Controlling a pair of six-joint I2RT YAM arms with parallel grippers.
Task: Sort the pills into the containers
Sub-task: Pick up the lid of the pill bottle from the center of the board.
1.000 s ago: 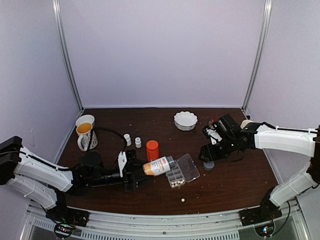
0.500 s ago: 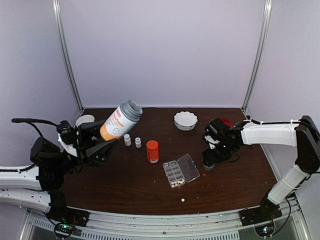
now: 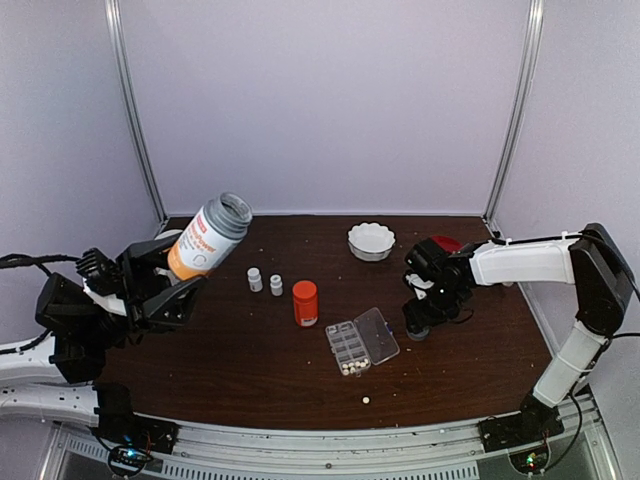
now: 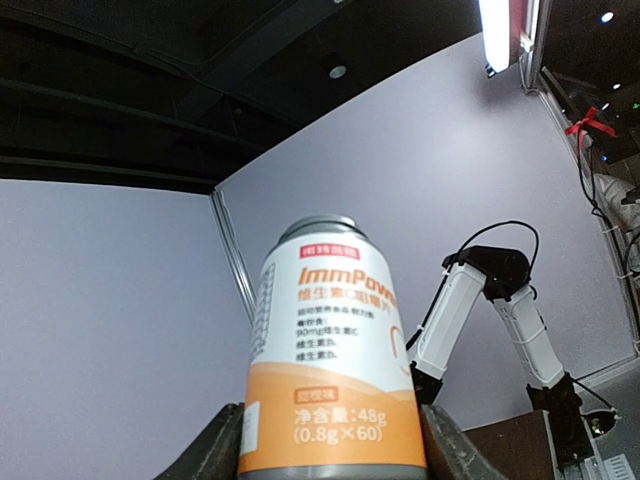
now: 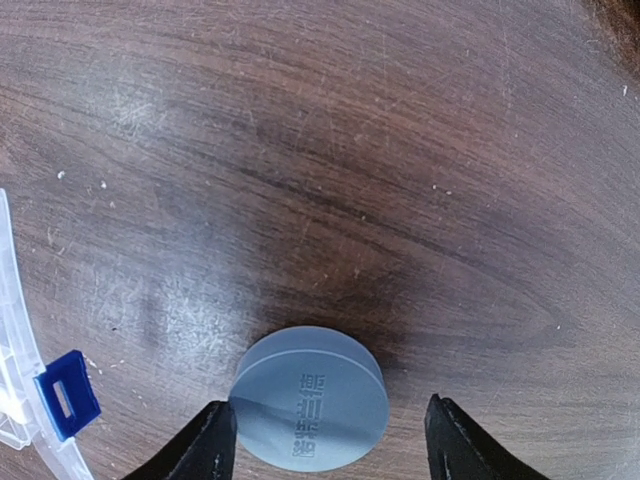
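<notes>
My left gripper (image 3: 176, 274) is raised over the table's left side, shut on an orange-and-white pill bottle (image 3: 206, 238) that tilts upward with its grey neck on top. In the left wrist view the bottle (image 4: 330, 370) fills the gap between both fingers. The clear organizer box (image 3: 363, 341) lies open mid-table, with cream pills (image 3: 350, 367) in its near cells. One loose pill (image 3: 366, 400) lies closer to the front edge. My right gripper (image 3: 418, 318) hangs open just over a grey cap (image 5: 308, 397), which lies flat on the wood between the fingers (image 5: 212, 443), nearer the left one.
An orange-capped bottle (image 3: 305, 301) and two tiny white bottles (image 3: 255, 279) stand left of the organizer. A white scalloped bowl (image 3: 371, 241) sits at the back. The organizer's blue latch (image 5: 66, 395) shows left of the cap.
The left arm lifted the bottle from its tipped pose over the organizer and swung it up and back to the left. The right gripper drew in over the grey cap.
</notes>
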